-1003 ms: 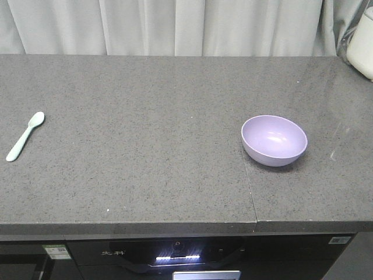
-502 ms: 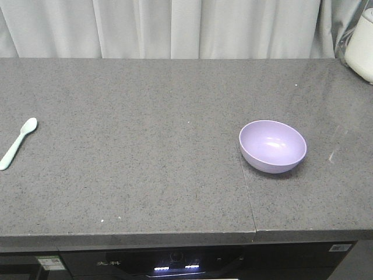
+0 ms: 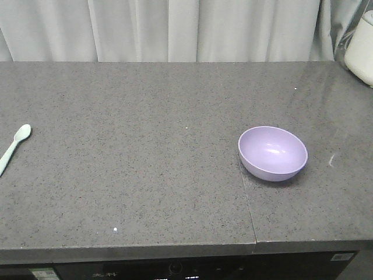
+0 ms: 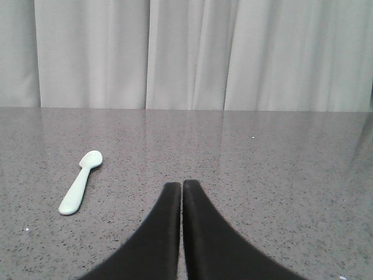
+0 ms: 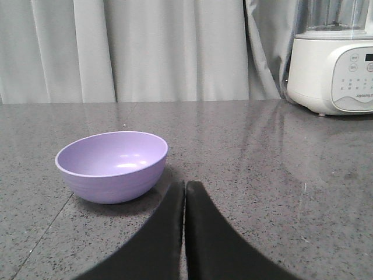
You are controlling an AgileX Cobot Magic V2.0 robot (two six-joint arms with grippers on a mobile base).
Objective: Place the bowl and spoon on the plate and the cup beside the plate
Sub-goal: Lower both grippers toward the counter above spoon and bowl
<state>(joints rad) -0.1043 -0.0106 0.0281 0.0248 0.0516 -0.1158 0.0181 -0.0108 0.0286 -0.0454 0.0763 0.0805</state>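
The pale lavender bowl [image 3: 273,153] sits upright and empty on the grey stone counter, right of centre; the right wrist view has it [image 5: 112,165] ahead and to the left of my right gripper [image 5: 185,184], which is shut and holds nothing. The mint-green spoon [image 3: 14,148] lies at the counter's left edge, partly cut off by the frame. From the left wrist the spoon [image 4: 80,181] lies ahead and to the left of my left gripper [image 4: 181,185], also shut and empty. The plate and the cup are out of view. Neither gripper shows in the front view.
A white kitchen appliance [image 5: 332,64] stands at the counter's back right corner [image 3: 360,52]. A seam in the counter [image 3: 247,198] runs from under the bowl to the front edge. Pale curtains hang behind the counter.
The front view has shifted: the counter, bowl and spoon all sit lower in the frame and the spoon has slid toward the left edge. The objects themselves have not moved on the counter.
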